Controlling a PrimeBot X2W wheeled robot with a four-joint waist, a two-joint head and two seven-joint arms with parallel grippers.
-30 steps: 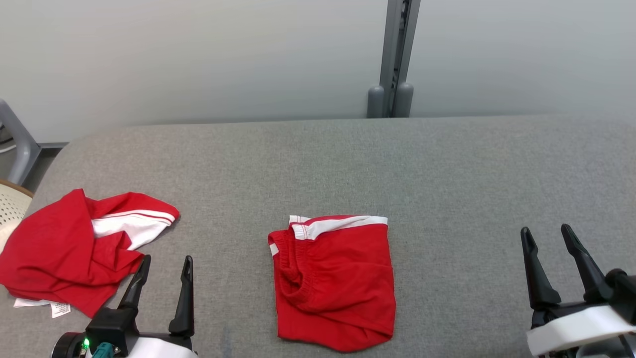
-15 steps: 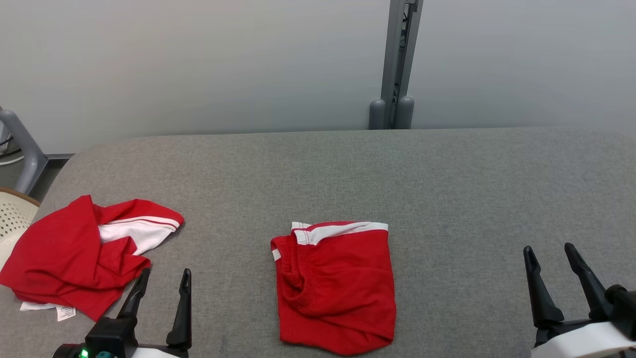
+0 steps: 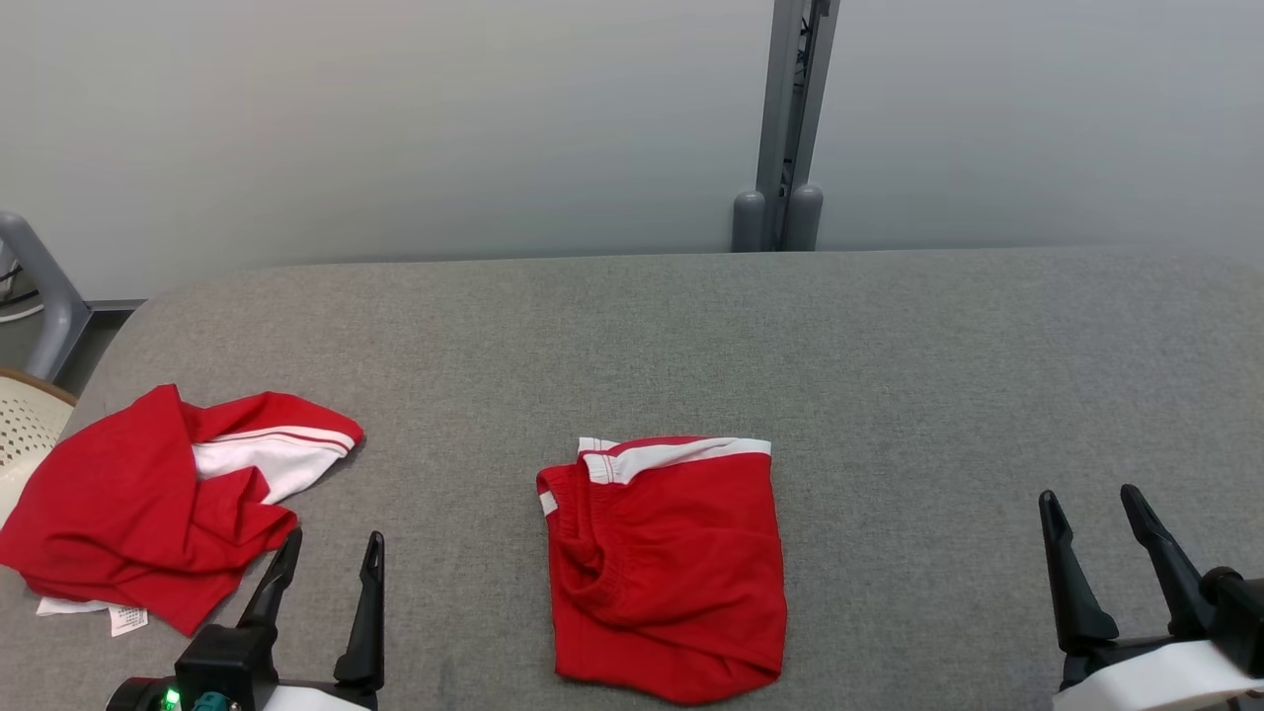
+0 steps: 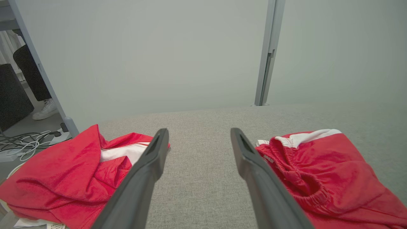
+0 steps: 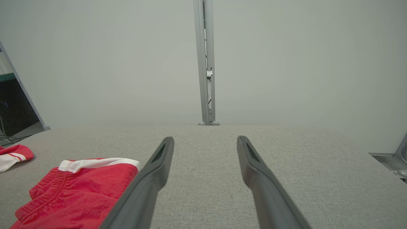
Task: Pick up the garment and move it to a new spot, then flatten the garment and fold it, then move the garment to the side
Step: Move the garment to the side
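Note:
A red garment with a white band [image 3: 671, 573] lies folded into a rough square at the middle front of the grey fabric table [image 3: 889, 375]; it also shows in the left wrist view [image 4: 324, 171] and the right wrist view [image 5: 79, 190]. A second red and white garment [image 3: 148, 504] lies crumpled at the table's left edge [image 4: 63, 178]. My left gripper [image 3: 333, 540] stands open between the two, touching neither, with nothing between its fingers [image 4: 199, 130]. My right gripper [image 3: 1088, 496] stands open and empty over bare table far right of the folded garment [image 5: 206, 138].
A grey post [image 3: 785, 118] rises behind the table's far edge against a pale wall. A cream perforated basket [image 3: 25, 425] and a grey frame leg [image 3: 44, 296] stand off the left end. Cables [image 4: 22, 143] and a white shoe [image 4: 44, 109] are on the floor there.
The head view has shifted a little, so everything sits slightly lower in the picture. Both garments lie as before and both grippers stay open in about the same places.

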